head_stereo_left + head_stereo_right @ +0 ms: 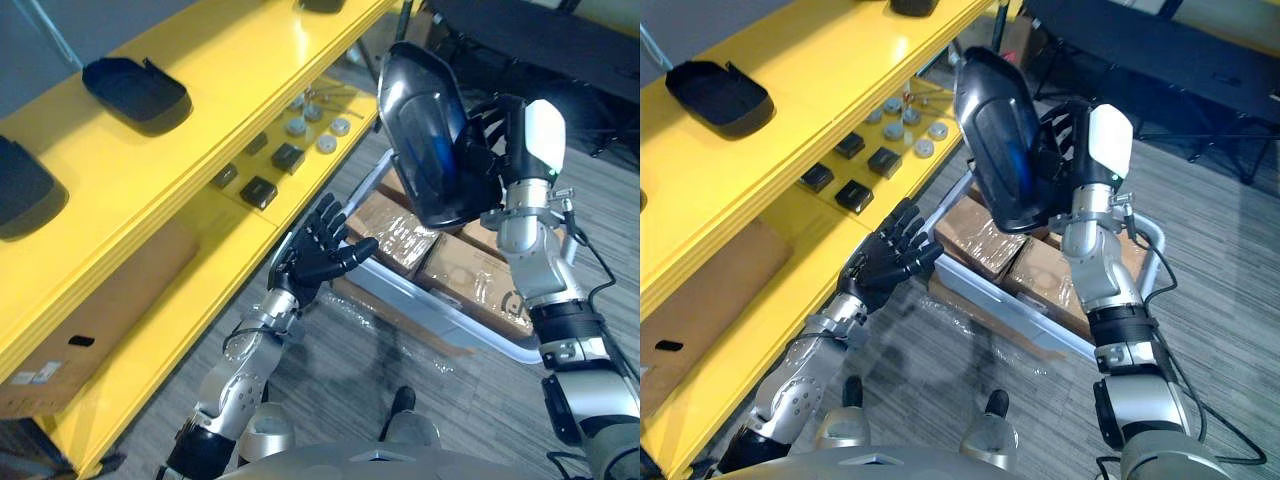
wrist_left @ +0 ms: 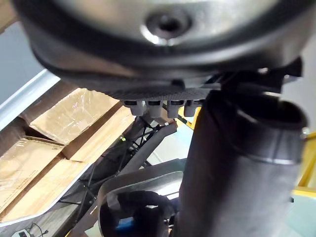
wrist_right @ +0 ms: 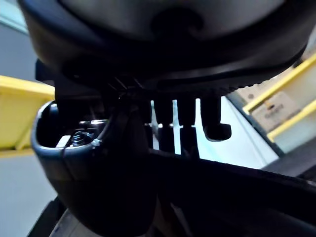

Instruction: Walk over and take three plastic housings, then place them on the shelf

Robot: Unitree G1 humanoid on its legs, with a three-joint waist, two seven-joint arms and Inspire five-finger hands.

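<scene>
Right hand [image 1: 497,140] is up high, fingers curled round the rim of a black housing [image 1: 430,140] — a firm grip, with the white cap on the back of the hand. The housing is carried on edge, near upright, out beyond the front lip of the yellow shelf [image 1: 230,60]. We judge that is to pass it to the left hand. At least three more already lie flat on the top board: near housing, middle housing and far housing [image 1: 135,92], well apart, with bare board between and past them for this one.

Right forearm stands near vertical, wrist bent toward the shelf. Left hand [image 1: 322,250] is open, fingers spread and relaxed, holding nothing. It is raised by the lower board's edge — we read it as coming to take the housing. Wrapped cartons [image 1: 400,240] sit on a grey cart [image 1: 440,310] below the lifted housing.
</scene>
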